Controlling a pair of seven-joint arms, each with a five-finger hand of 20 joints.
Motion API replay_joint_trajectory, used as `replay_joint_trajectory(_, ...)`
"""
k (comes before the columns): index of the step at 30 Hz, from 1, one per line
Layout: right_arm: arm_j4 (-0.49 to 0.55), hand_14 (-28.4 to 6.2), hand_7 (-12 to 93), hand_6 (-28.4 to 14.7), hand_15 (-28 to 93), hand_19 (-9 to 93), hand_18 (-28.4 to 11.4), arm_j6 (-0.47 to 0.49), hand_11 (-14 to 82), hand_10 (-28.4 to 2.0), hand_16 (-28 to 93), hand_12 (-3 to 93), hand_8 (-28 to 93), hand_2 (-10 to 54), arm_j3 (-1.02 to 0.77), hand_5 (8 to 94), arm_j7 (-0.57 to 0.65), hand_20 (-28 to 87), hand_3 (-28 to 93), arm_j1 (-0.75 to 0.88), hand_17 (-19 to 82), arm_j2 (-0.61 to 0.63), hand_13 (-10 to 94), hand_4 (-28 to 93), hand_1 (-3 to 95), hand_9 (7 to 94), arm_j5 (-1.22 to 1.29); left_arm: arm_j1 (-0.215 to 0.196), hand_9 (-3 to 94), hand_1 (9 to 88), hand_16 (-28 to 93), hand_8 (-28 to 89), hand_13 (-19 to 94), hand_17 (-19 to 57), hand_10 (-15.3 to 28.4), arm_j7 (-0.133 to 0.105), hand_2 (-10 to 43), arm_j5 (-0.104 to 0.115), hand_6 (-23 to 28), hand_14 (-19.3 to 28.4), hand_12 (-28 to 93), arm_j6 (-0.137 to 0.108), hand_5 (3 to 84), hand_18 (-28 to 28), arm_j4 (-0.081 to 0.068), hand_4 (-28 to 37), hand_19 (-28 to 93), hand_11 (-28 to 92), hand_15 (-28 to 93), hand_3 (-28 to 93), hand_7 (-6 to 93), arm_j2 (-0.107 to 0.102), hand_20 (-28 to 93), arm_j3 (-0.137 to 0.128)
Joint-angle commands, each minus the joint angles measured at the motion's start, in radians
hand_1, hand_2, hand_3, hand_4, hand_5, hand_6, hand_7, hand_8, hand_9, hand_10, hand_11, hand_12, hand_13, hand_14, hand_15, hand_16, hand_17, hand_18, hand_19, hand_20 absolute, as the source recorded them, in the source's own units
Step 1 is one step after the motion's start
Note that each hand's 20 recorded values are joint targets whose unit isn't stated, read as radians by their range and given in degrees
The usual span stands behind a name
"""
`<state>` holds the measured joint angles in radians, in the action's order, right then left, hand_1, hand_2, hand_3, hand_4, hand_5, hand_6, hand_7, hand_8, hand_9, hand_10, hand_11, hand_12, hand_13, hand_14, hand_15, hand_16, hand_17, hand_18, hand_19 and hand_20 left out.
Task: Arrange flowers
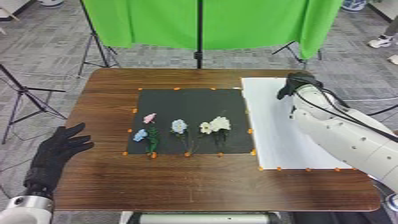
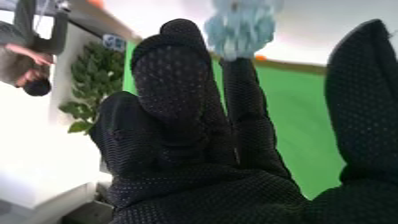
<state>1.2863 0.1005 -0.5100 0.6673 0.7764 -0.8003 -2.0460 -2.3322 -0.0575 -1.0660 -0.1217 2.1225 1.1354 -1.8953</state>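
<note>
In the head view my left hand (image 1: 60, 152) is open over the table's left edge, away from the flowers. My right hand (image 1: 302, 82) is at the far right corner of the white sheet (image 1: 289, 130). On the black mat (image 1: 191, 102) lie a pink flower (image 1: 149, 118), a blue flower (image 1: 140, 135), a light blue flower (image 1: 179, 126) and cream flowers (image 1: 218, 124), their stems toward the near side. In the right wrist view my right hand (image 2: 204, 185) is open, thumb apart from the fingers. A pale blue bloom (image 2: 239, 31) shows at one fingertip; its stem is hidden.
Orange markers (image 1: 177, 89) line the mat and sheet on the brown table (image 1: 204, 187). Beyond the far edge stand a green cloth (image 1: 151, 25) and black stands (image 1: 199, 55). My right arm (image 1: 342, 137) crosses the sheet's right side.
</note>
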Motion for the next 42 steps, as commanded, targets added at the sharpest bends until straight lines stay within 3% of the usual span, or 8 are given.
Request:
replay_joint_trajectory(1, -0.019, -7.9, 10, -0.6, 58, 93, -18.9, -0.208, 16.9, -17.8, 32, 22.5, -8, -9.4, 0.035, 52.0, -0.042, 47, 64, 0.063, 54, 0.005, 83, -13, 31.5, 69.2, 0.016, -0.010, 48.5, 17.1, -4, -6, 43, 6.3, 16.6, 0.012, 24.8, -0.005, 6.0, 21.5, 9, 0.010, 44.6, 16.7, -0.002, -28.3, 20, 18, 26, 59, 7.9, 0.011, 17, 0.001)
replay_joint_trajectory(3, -0.022, -5.6, 15, 1.7, 59, 93, -17.0, -0.261, 19.5, -14.5, 33, 23.1, -10, -9.5, 0.053, 57.2, -0.049, 48, 66, 0.065, 57, 0.005, 86, -16, 41.4, 73.6, 0.009, -0.013, 48.5, 17.3, -4, -6, 43, 6.3, 16.6, 0.012, 24.8, -0.005, 6.0, 21.5, 9, 0.009, 44.6, 16.7, 0.000, -28.3, 20, 18, 26, 59, 7.9, 0.013, 17, 0.000)
replay_joint_trajectory(6, -0.010, -3.0, 21, 2.7, 59, 93, -15.3, -0.330, 9.3, -9.1, 34, 37.0, -2, -9.5, 0.060, 68.9, -0.044, 50, 60, 0.072, 60, 0.016, 89, -19, 56.6, 84.6, 0.045, -0.006, 48.5, 17.3, -4, -6, 43, 6.3, 16.7, 0.015, 24.8, -0.005, 6.0, 21.5, 9, 0.012, 44.6, 16.7, -0.004, -28.3, 20, 18, 26, 59, 7.9, 0.008, 17, 0.002)
replay_joint_trajectory(9, 0.015, -2.0, 23, 1.6, 59, 93, -14.4, -0.355, 8.3, -8.0, 34, 39.8, 3, -9.5, 0.063, 78.1, -0.043, 51, 58, 0.076, 62, 0.036, 91, -19, 63.6, 89.9, 0.043, -0.006, 48.5, 17.3, -4, -6, 43, 6.2, 16.6, 0.017, 24.8, -0.005, 6.0, 21.4, 9, 0.015, 44.6, 16.7, -0.004, -28.3, 20, 18, 26, 59, 7.9, 0.008, 17, 0.002)
replay_joint_trajectory(14, 0.158, -1.6, 23, 1.1, 59, 93, -13.8, -0.395, 8.3, -8.1, 34, 40.2, 4, -9.5, -0.027, 79.7, -0.031, 51, 57, 0.112, 63, 0.102, 92, -19, 65.2, 90.8, 0.115, -0.008, 48.5, 17.2, -4, -6, 43, 6.2, 16.6, 0.018, 24.8, -0.005, 6.0, 21.5, 9, 0.013, 44.5, 16.7, -0.001, -28.3, 20, 18, 26, 59, 7.9, 0.002, 17, -0.005)
replay_joint_trajectory(25, 0.558, -1.3, 22, 0.2, 58, 93, -13.4, -0.399, 8.1, -9.0, 35, 40.4, 6, -9.5, -0.229, 79.6, -0.090, 50, 58, 0.292, 64, 0.193, 92, -18, 65.1, 90.9, 0.665, -0.003, 48.5, 17.3, -4, -6, 43, 6.2, 16.7, 0.020, 24.8, -0.005, 6.2, 21.5, 9, 0.019, 44.6, 16.7, -0.001, -28.3, 20, 18, 26, 59, 7.8, -0.007, 17, -0.008)
replay_joint_trajectory(34, 0.679, -1.3, 22, -0.2, 58, 93, -13.3, -0.472, 8.2, -9.1, 35, 40.4, 7, -9.5, -0.396, 79.5, -0.132, 50, 58, 0.525, 64, 0.122, 92, -18, 65.0, 91.0, 1.016, 0.000, 48.4, 17.3, -4, -6, 43, 6.2, 16.7, 0.022, 24.8, -0.006, 6.2, 21.6, 9, 0.022, 44.6, 16.7, -0.002, -28.3, 20, 18, 26, 59, 7.8, -0.003, 16, -0.005)
replay_joint_trajectory(42, 0.695, -1.4, 21, -0.4, 57, 93, -13.1, -0.498, 8.2, -9.2, 36, 40.4, 7, -9.5, -0.437, 79.4, -0.127, 50, 57, 0.618, 64, 0.064, 92, -18, 65.0, 91.0, 0.952, -0.001, 48.5, 17.2, -4, -6, 43, 6.2, 16.6, 0.020, 24.8, -0.005, 6.2, 21.7, 9, 0.019, 44.6, 16.7, -0.001, -28.3, 20, 18, 26, 59, 7.9, -0.004, 17, -0.006)
